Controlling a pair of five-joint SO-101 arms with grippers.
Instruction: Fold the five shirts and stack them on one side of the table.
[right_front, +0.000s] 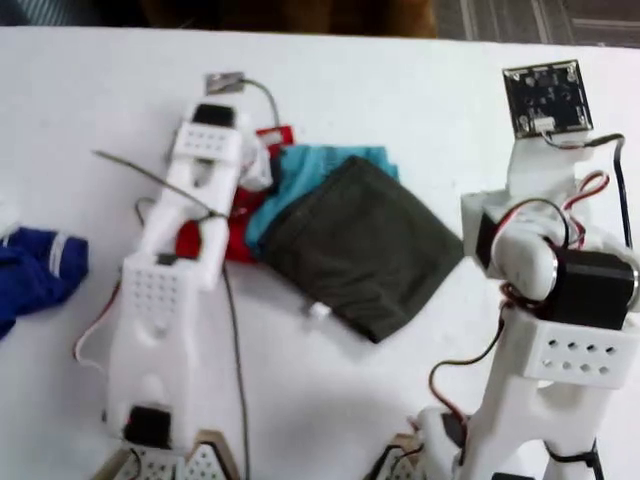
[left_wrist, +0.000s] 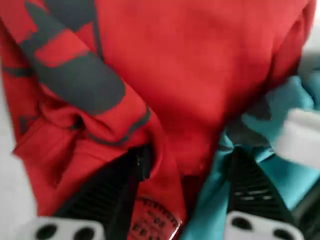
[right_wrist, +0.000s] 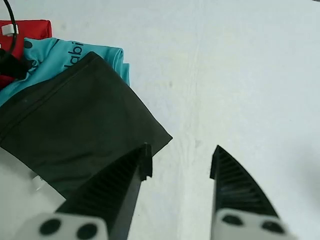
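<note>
Three folded shirts lie stacked mid-table: a red shirt (right_front: 240, 236) lowest, a teal shirt (right_front: 312, 170) over it, a dark olive shirt (right_front: 360, 245) on top. A blue shirt (right_front: 35, 270) lies crumpled at the left edge. My left gripper (left_wrist: 182, 160) is open and pressed down at the stack's left side, where bunched red shirt (left_wrist: 200, 65) and a teal shirt (left_wrist: 210, 205) edge lie between its fingers. My right gripper (right_wrist: 180, 155) hangs open over bare table, just right of the dark olive shirt's (right_wrist: 75, 130) corner, holding nothing.
The left arm (right_front: 165, 280) lies across the red shirt, with a thin cable (right_front: 237, 340) trailing toward the front edge. At the right stands the right arm (right_front: 555, 290). Bare white table (right_front: 400, 80) stretches behind the stack and between the arms.
</note>
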